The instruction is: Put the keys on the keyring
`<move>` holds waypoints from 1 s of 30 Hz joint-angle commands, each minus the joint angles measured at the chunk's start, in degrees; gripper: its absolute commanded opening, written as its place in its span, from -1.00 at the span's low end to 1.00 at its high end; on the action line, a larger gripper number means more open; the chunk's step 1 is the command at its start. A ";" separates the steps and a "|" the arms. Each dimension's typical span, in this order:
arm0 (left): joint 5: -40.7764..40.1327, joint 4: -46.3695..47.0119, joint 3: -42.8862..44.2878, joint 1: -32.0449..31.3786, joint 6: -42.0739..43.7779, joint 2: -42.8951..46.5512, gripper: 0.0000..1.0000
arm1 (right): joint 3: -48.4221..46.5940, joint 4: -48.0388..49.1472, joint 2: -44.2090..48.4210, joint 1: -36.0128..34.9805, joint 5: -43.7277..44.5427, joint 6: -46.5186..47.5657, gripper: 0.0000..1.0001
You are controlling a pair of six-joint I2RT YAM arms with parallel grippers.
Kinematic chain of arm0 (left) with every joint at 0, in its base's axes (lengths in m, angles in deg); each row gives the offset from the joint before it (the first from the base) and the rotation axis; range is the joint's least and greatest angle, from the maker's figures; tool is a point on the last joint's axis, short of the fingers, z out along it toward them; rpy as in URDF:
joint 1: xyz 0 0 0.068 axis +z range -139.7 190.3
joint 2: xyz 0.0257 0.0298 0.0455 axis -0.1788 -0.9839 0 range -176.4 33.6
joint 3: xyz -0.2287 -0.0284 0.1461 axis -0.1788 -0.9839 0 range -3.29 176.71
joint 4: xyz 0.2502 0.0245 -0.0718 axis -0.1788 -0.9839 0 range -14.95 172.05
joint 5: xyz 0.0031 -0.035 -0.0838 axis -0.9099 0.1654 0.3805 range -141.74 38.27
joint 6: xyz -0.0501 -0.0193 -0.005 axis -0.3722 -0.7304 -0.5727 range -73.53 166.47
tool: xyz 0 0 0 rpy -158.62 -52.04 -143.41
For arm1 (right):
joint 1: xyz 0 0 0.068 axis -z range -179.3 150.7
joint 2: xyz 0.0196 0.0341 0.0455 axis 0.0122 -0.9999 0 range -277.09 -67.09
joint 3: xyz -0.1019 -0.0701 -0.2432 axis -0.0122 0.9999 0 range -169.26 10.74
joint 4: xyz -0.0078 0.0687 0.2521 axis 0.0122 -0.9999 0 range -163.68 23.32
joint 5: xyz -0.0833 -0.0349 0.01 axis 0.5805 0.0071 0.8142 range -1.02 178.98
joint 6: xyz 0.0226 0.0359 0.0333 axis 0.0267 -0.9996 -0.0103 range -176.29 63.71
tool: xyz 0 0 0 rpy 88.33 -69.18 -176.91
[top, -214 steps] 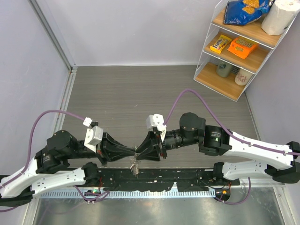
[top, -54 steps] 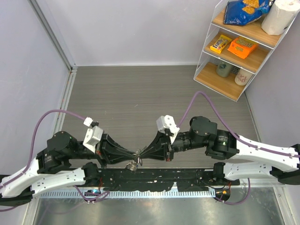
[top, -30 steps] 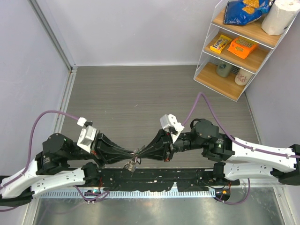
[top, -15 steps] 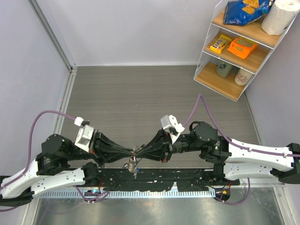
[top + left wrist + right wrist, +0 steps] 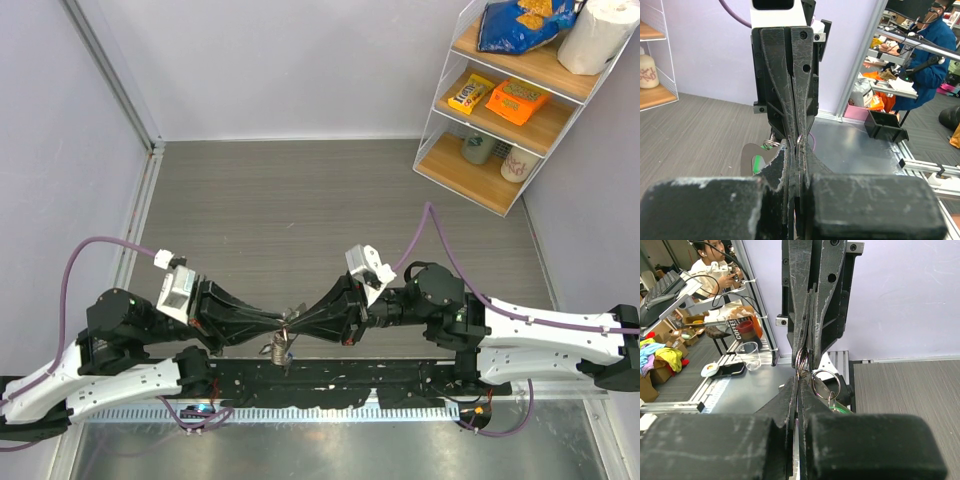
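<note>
My two grippers meet tip to tip high over the table's near edge. My left gripper (image 5: pixel 283 325) (image 5: pixel 796 145) is shut on the keyring (image 5: pixel 801 360), a thin silvery coil standing between its fingers (image 5: pixel 812 300). My right gripper (image 5: pixel 297 324) (image 5: pixel 804 382) is shut, its tips pinching the keyring's lower edge. A second ring (image 5: pixel 826 382) hangs beside the tips with the keys below it, one green-headed (image 5: pixel 841 410) (image 5: pixel 757 162). The bundle of keys (image 5: pixel 280 348) dangles under the meeting point. Other key heads are hidden.
A black rail (image 5: pixel 330 375) runs along the near edge under the hanging keys. A white wire shelf (image 5: pixel 510 110) with snacks and bottles stands at the back right. Purple walls close the left and back.
Both grippers have risen a little while staying tip to tip. The left arm drew back and the right arm did too. The key bundle still hangs below.
</note>
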 commanded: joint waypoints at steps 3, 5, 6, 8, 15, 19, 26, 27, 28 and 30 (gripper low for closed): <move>-6.51 8.28 0.25 0.37 0.37 0.55 -1.00 | 1.76 -0.83 -0.28 -1.92 -0.90 0.09 -0.90; -6.69 8.29 0.33 0.37 0.37 0.72 -1.00 | 2.11 -0.83 -0.02 -2.09 -0.81 0.09 -0.89; -6.86 8.37 0.33 0.37 0.46 0.72 -1.00 | 2.29 -0.75 0.15 -2.09 -0.64 0.18 -0.88; -6.95 8.37 0.25 0.29 0.55 0.90 -1.00 | 2.73 -0.66 0.42 -2.27 -0.29 0.18 -0.85; -6.60 8.64 0.07 0.29 0.28 0.72 -1.00 | 1.33 -2.85 2.35 -2.36 1.03 1.58 -0.53; -6.51 8.72 -0.28 0.37 0.11 1.16 -1.00 | -0.87 -6.10 3.41 -2.53 2.18 3.78 -0.41; -6.16 9.43 -0.63 0.37 -0.33 0.81 -1.00 | -3.77 -8.39 3.15 -2.53 4.81 6.77 -0.26; -6.16 9.43 -0.63 0.37 -0.33 0.90 -1.00 | -4.04 -8.74 3.14 -2.53 5.68 7.12 -0.24; -6.16 9.52 -0.72 0.29 -0.51 0.81 -1.00 | -4.56 -9.00 3.06 -2.53 6.21 7.56 -0.24; -5.90 9.78 -0.81 0.37 -0.60 0.81 -1.00 | -5.35 -9.71 3.58 -2.53 7.88 8.52 -0.22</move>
